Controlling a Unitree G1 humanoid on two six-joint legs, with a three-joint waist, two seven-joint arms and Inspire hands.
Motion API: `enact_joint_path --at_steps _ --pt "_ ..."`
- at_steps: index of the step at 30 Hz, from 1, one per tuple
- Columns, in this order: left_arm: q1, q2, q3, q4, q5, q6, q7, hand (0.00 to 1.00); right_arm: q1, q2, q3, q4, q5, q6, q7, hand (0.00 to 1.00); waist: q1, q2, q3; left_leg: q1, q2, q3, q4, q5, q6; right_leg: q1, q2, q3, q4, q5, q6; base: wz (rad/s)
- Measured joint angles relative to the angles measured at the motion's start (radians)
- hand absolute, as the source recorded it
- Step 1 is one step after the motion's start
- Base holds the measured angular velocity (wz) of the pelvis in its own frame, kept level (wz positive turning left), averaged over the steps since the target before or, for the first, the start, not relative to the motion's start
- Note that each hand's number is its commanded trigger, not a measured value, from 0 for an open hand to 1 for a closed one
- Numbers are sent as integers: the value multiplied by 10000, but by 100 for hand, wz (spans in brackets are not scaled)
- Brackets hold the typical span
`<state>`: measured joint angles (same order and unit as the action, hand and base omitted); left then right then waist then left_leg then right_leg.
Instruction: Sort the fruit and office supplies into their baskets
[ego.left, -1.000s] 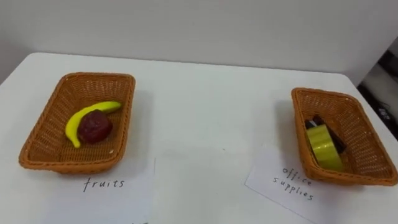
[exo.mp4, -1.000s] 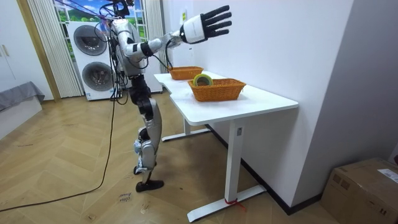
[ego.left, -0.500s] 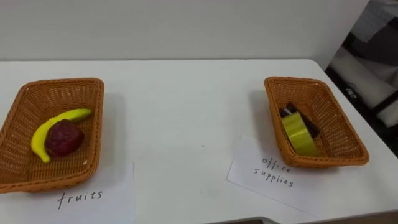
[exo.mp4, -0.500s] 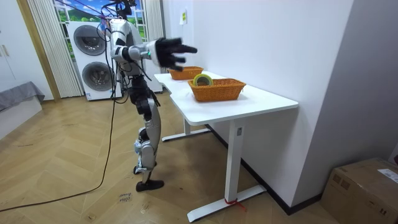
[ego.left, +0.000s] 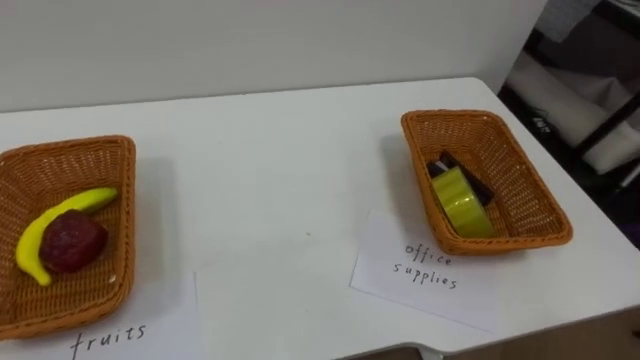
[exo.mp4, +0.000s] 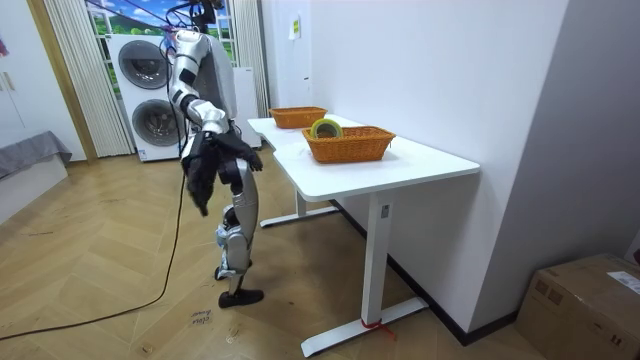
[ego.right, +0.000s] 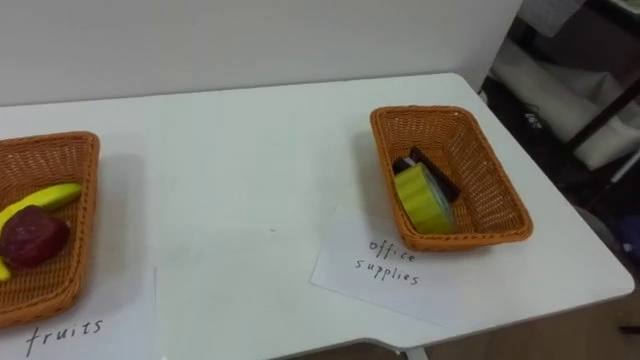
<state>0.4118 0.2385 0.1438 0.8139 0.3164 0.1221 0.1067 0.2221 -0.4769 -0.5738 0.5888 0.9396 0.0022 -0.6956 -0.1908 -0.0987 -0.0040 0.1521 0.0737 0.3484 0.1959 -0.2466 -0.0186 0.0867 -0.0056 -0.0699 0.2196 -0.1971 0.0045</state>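
While the right hand (exo.mp4: 200, 172) hangs by the table (ego.left: 270, 170), state unclear, wood floor (exo.mp4: 100, 290), washers (exo.mp4: 148, 95)

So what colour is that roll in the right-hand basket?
The roll is yellow-green, clearest in the left eye view.

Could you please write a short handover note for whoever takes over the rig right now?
Right hand: hangs beside the robot, off the white table, fingers relaxed, holding nothing.
Fruit: yellow banana and dark red fruit lie in the left wicker basket.
Supplies: yellow-green tape roll and a black flat item lie in the right wicker basket.
Done: sorting, by what shows. Left: probably nothing.
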Motion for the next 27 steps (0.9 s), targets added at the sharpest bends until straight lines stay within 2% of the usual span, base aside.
enact_joint_path --at_steps 5,6,10,13,17,18,20,22,27 --pt "-18 0 -2 -74 -19 -7 -14 0 47 161 0 615 858 -63 49 0 14 3 11 3 -4 60 -76 -11 -13 -53 18 123 -39 -34 -45 -5" --pt "-15 0 17 -74 -33 -10 -14 0 65 297 -7 764 942 -142 129 0 10 47 40 -4 1 61 -74 -14 -19 -56 31 140 -61 -37 -50 -4" --pt "-1 -95 33 -71 -93 -25 -17 0 263 947 -6 1139 1001 -304 286 0 25 84 36 11 19 62 -36 -14 -47 -58 61 126 -130 -29 -64 0" --pt "2 -281 31 -9 -109 -132 -18 0 520 1494 24 1277 756 -404 520 0 51 251 -7 51 16 67 -71 -24 -62 -60 63 123 -85 -24 -67 -3" --pt "-8 -380 46 109 -93 -198 -18 0 513 1931 31 1539 710 -416 589 0 70 363 -25 197 5 55 -152 -29 -72 -21 67 132 13 -49 -81 -9" --pt "-39 -380 45 114 -96 -214 -14 0 514 2053 79 1734 667 -514 679 0 68 401 -5 216 5 50 -150 -30 -73 -13 69 138 8 -52 -83 -5" --pt "-46 -380 -6 127 -109 -318 -9 0 492 2072 546 2251 680 -579 851 0 119 421 20 253 -1 42 -149 -49 -92 -15 74 184 1 -104 -99 -5" --pt "-45 -448 -129 259 -105 -407 -5 0 694 2285 1051 2420 627 -577 1203 0 211 455 26 254 0 19 -149 -75 -105 -17 97 264 27 -151 -104 -10" --pt "-138 -599 -305 1106 -76 -406 -2 0 730 2540 1737 3419 -44 -559 1883 0 357 586 1 266 5 -48 -129 -96 -117 -32 117 277 54 -157 -116 -3"
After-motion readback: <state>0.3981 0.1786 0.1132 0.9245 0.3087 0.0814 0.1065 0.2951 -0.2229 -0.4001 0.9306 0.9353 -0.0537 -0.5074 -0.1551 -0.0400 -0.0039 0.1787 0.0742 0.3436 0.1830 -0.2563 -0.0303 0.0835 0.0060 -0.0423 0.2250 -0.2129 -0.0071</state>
